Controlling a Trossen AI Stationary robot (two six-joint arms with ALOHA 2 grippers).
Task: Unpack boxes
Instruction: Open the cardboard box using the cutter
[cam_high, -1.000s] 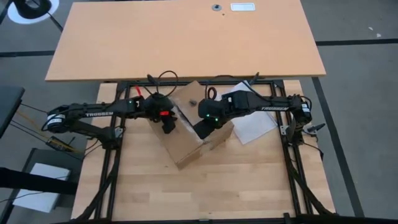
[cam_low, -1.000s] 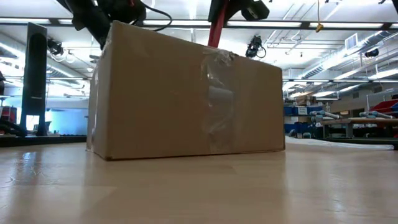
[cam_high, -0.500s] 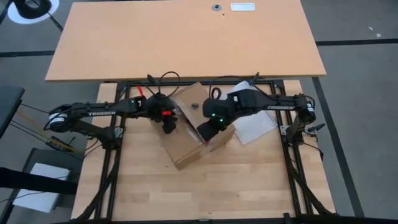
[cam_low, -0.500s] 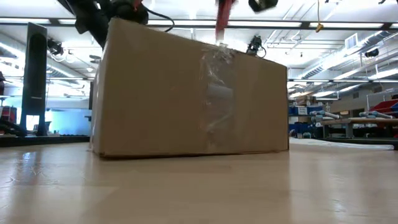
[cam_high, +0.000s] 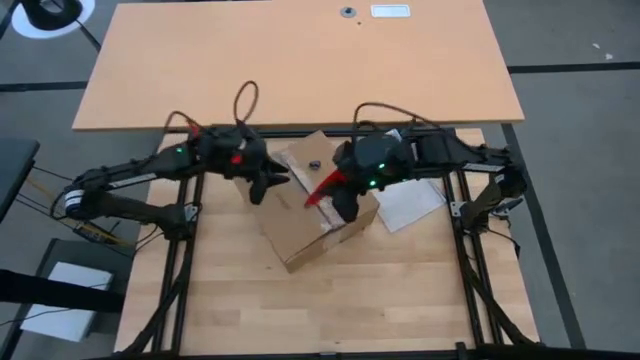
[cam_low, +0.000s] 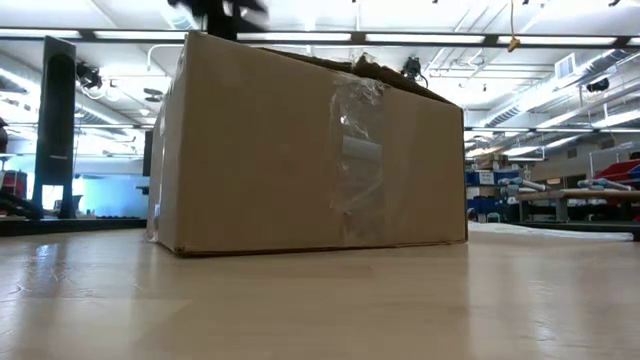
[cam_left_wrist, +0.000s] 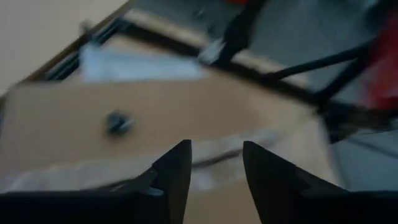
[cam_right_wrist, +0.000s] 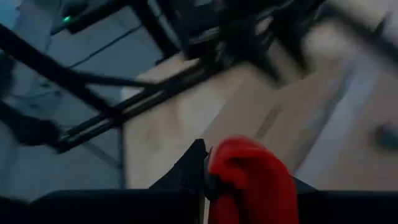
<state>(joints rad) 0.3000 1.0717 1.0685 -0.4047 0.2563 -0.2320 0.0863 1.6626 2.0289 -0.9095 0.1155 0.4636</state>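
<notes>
Sitting at the middle of the slatted wooden table (cam_high: 330, 300), one brown cardboard carton (cam_high: 305, 215) rests flat, turned at an angle, with a strip of clear tape (cam_low: 358, 160) running down its near face in the low view. Two arms work over it. At the carton's 10 o'clock corner hovers the left gripper (cam_high: 262, 182), its two dark fingers (cam_left_wrist: 174, 177) parted with a clear gap and nothing between them; the left wrist view is blurred, showing the carton top and a small dark spot (cam_left_wrist: 117, 122) on it. Over the carton's 2 o'clock side is the right gripper (cam_high: 335, 195), its fingers nearly together on a red tool (cam_high: 322, 187), which shows as a red lump (cam_right_wrist: 249, 177) in the blurred right wrist view; what kind of tool it is cannot be made out. From table height both grippers are above the carton, mostly out of the picture. One white sheet (cam_high: 410, 203) lies at the carton's 3 o'clock, partly under the right arm. One larger tan tabletop (cam_high: 300, 60) lies at 12 o'clock.
</notes>
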